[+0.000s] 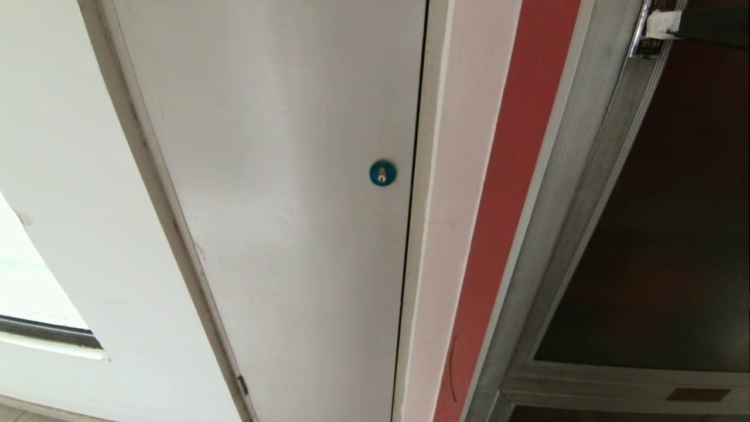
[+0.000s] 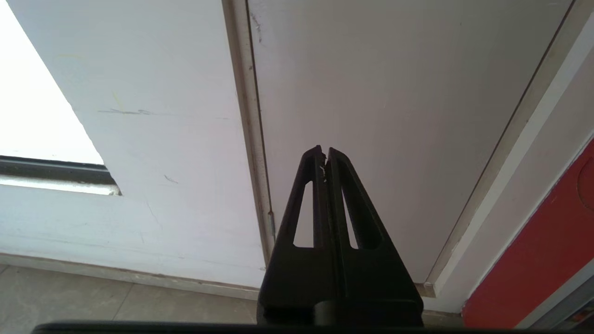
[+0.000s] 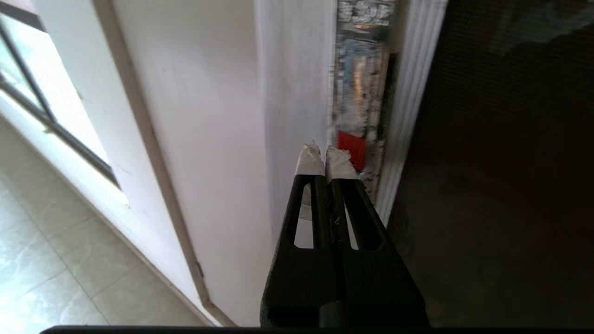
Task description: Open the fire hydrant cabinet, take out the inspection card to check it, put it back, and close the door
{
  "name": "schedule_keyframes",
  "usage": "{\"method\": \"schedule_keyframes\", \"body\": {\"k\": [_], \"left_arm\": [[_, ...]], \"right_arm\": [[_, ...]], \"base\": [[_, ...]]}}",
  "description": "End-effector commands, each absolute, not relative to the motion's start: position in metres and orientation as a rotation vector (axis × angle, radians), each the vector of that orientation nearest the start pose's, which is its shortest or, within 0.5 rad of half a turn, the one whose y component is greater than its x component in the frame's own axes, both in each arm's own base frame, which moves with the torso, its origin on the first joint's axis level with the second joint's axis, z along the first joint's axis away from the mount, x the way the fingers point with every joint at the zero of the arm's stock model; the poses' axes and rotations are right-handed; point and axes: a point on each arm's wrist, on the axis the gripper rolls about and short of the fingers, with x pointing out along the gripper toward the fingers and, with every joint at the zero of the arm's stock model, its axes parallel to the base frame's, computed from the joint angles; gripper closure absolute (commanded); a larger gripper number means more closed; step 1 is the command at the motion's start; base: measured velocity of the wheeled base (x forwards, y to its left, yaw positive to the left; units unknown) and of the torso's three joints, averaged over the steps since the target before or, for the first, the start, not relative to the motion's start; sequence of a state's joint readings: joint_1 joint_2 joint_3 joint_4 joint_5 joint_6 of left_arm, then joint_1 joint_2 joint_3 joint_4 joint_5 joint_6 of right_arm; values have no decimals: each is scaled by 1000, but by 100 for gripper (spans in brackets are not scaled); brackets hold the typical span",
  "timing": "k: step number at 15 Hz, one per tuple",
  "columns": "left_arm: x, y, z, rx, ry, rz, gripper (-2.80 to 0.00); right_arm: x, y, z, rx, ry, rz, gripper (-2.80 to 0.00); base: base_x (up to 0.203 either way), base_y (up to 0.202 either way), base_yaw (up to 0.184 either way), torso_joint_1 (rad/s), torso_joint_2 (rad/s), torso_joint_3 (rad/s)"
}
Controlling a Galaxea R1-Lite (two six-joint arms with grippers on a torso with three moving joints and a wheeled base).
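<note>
- The left gripper [image 2: 325, 155] is held before the plain white door [image 1: 281, 176], well above the floor. Its fingers are pressed together with nothing between them; it has no part in this step, which would explain the parked pose.
- The white door carries a small blue round lock [image 1: 382, 173] near its right edge. It is not the target and stands shut.
- Right of it run a pale wall strip and a red band [image 1: 504, 193], then the fire hydrant cabinet [image 1: 577, 193] with its brushed-silver frame.
- The door [image 1: 674, 234] of dark glass sits flush in that frame, apparently still closed, so the inspection card cannot be seen; presumably it lies inside.
- The right gripper [image 3: 326, 155], at the top right of the head view, points its taped tips at the red-and-chrome latch [image 3: 355, 148] on the door's left edge. Its fingers are closed and hold nothing, likely so the narrow tip can press or hook the latch.
- Whether the tips already touch the latch cannot be told.
</note>
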State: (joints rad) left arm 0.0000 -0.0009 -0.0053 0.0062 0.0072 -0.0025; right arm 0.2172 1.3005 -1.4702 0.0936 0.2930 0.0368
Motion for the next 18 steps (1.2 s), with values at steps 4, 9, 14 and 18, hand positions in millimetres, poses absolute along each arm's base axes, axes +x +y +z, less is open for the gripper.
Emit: {"method": "schedule_keyframes", "body": {"k": [4,9,14,18], "left_arm": [[-23,0,76,-2,1,8,0],[-23,0,76,-3,1,8,0],[-23,0,77,-3,0,8,0],[-23,0,76,-3,0,8,0]], "right_arm": [[179,46,403,34,-73,493,0],[175,44,402,35,-74,455,0],[174,43,400,36,-63,441,0],[174,43,398,37,-58,423,0]], "base": [[0,0,0,0,0,0],[0,0,0,0,0,0],[0,0,0,0,0,0],[0,0,0,0,0,0]]}}
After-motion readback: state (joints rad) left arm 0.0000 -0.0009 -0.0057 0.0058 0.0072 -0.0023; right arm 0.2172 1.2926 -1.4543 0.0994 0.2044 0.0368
